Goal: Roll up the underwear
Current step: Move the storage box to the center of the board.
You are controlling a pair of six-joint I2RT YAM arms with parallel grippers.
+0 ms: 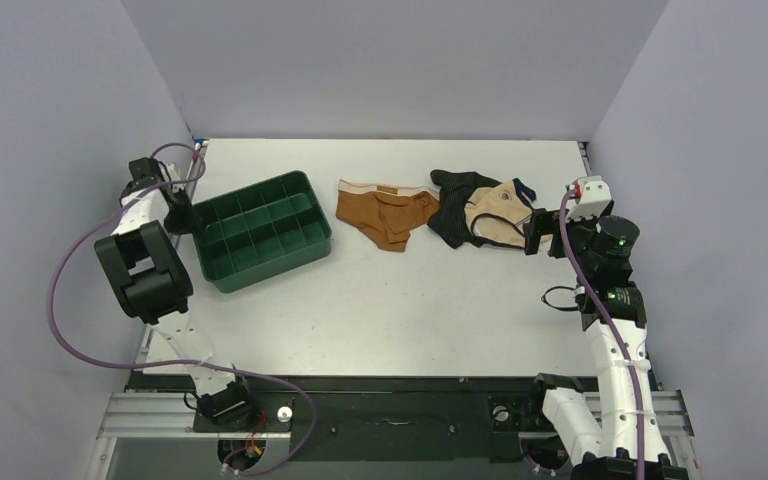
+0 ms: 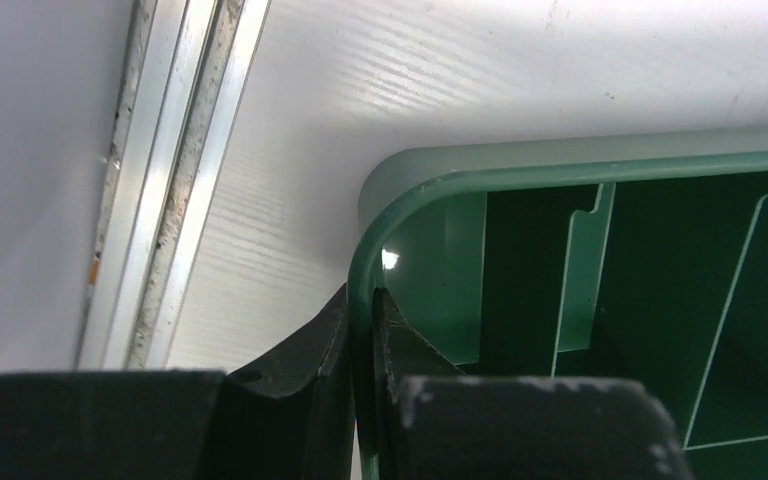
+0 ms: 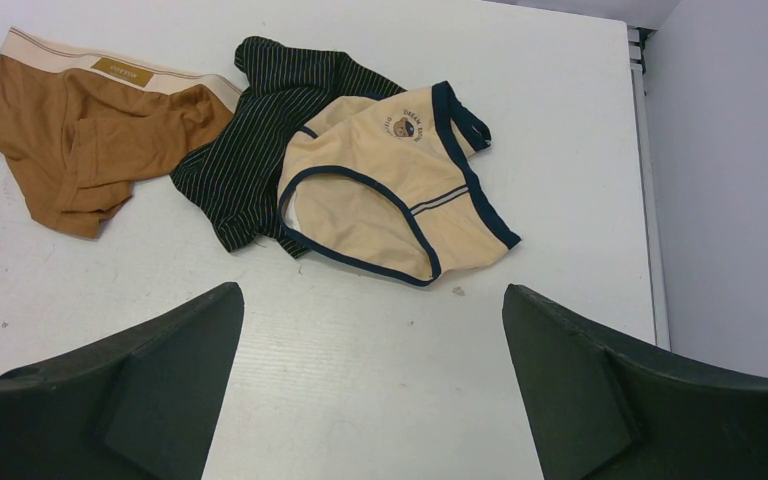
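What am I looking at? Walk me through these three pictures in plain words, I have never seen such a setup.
The machine is two robot arms, a left arm and a right arm, bolted at the near edge of a white table. One picture looks down from above. The other two come from a camera on each wrist. On the table lie a green tray, the rust-brown underwear, a black striped garment and a beige garment partly on top of it. The left gripper is pinched on the tray's corner rim. The right gripper is open and holds nothing.
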